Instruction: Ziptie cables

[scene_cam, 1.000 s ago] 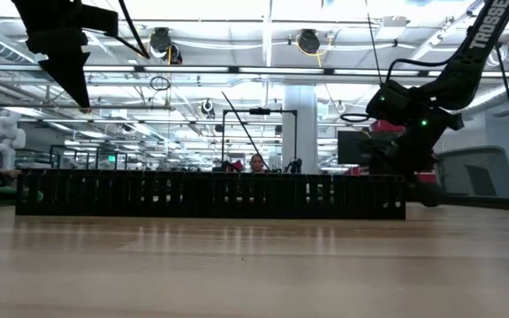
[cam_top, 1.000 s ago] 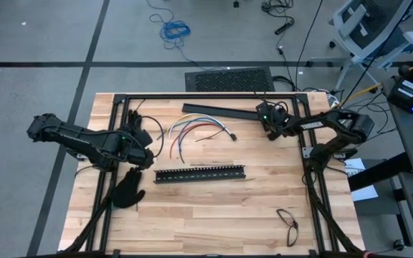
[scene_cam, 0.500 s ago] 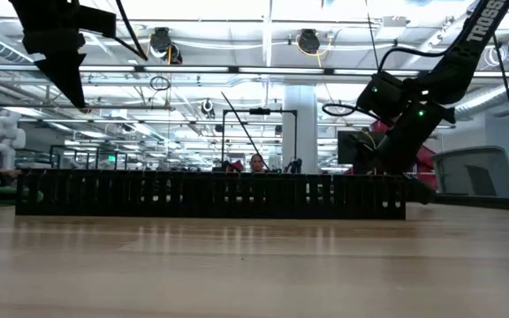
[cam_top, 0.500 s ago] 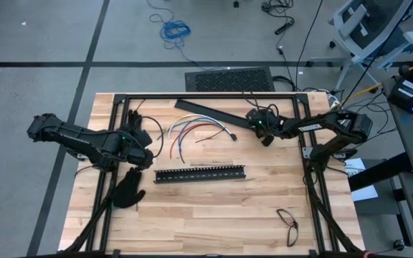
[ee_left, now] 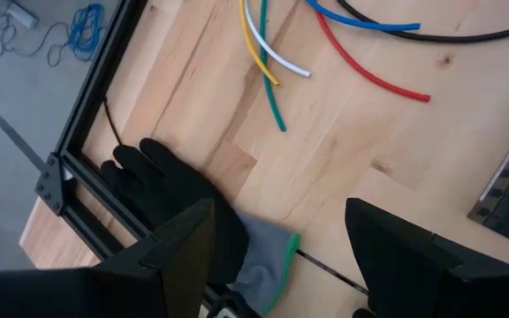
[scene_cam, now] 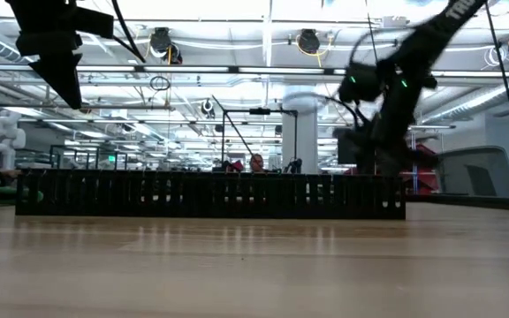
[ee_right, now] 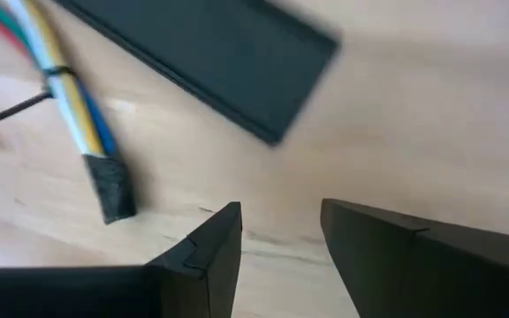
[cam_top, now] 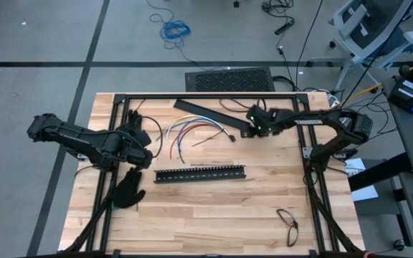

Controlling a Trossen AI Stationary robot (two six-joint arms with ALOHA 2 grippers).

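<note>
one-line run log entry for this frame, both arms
left gripper: open, empty, over black glove | right gripper: open, empty, near cables bound end, by flat black bar | zipties: none held

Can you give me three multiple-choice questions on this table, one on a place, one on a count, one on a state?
1. Where do the glasses lie on the table, seen from above?
A. near corner on the right arm's side
B. beside the cables
C. on the slotted bar

2. How many black gloves show in the high view?
A. one
B. two
C. four

3. How is the right hand?
A. shut on a cable
B. open, holding nothing
C. shut on the flat bar

Answers:
1 A, they lie alone by that corner.
2 B, one glove lies by the left hand, another glove nearer the front.
3 B, bare wood shows between its fingers.
</note>
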